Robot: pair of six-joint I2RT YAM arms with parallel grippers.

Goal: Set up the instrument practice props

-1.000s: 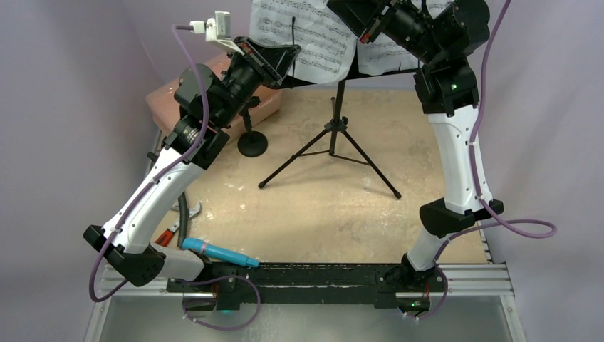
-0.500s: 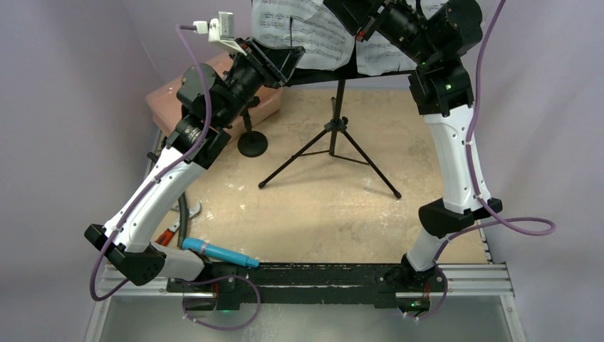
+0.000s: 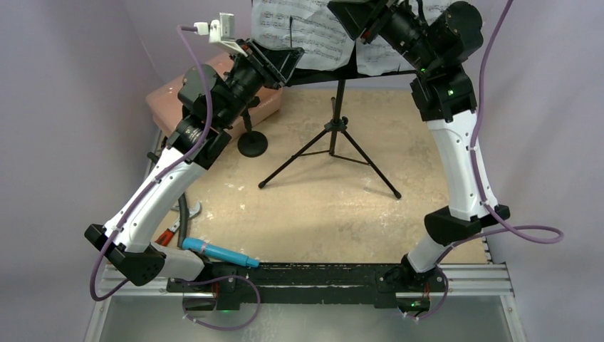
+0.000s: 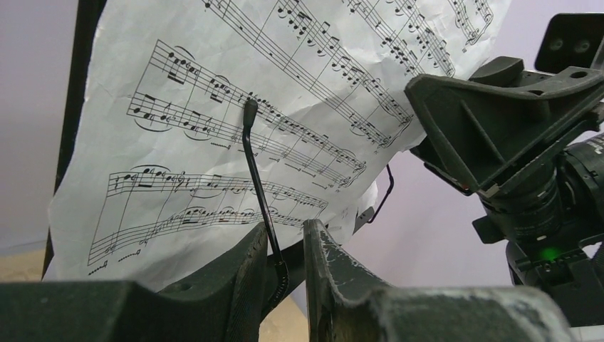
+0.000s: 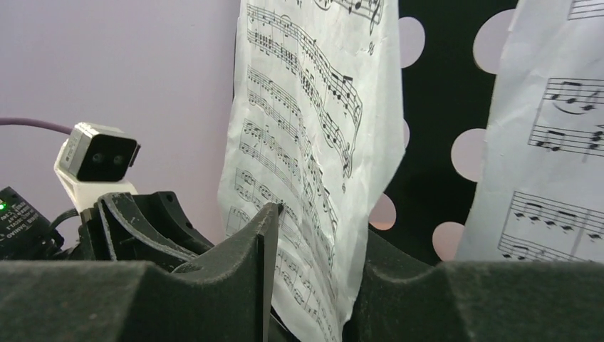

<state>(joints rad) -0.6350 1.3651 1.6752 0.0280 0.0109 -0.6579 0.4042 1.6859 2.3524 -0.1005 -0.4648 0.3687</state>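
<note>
The black tripod music stand [image 3: 335, 135] is at the back middle, and its perforated desk [image 5: 434, 142] carries two sheet-music pages. My left gripper [image 4: 285, 228] is open at the desk's lower left. The thin wire page holder [image 4: 258, 185] runs up between its fingers and lies over the left page [image 4: 214, 107]. At the top of the desk my right gripper [image 5: 320, 224] is open, its fingers either side of that page's loose edge [image 5: 313, 142]. The right page [image 5: 555, 142] hangs beside it. The small mic stand [image 3: 252, 142] is left of the tripod. The cyan microphone [image 3: 217, 251] lies at the near left.
A pink plastic box [image 3: 167, 100] sits at the back left behind my left arm. A red-handled tool [image 3: 169, 234] lies near the left arm's base. The tripod's legs [image 3: 370, 171] spread over the middle of the table.
Both grippers are still open. The left one still has the wire holder between its fingers and the right one still has the page edge. The right arm has drawn slightly to the right.
</note>
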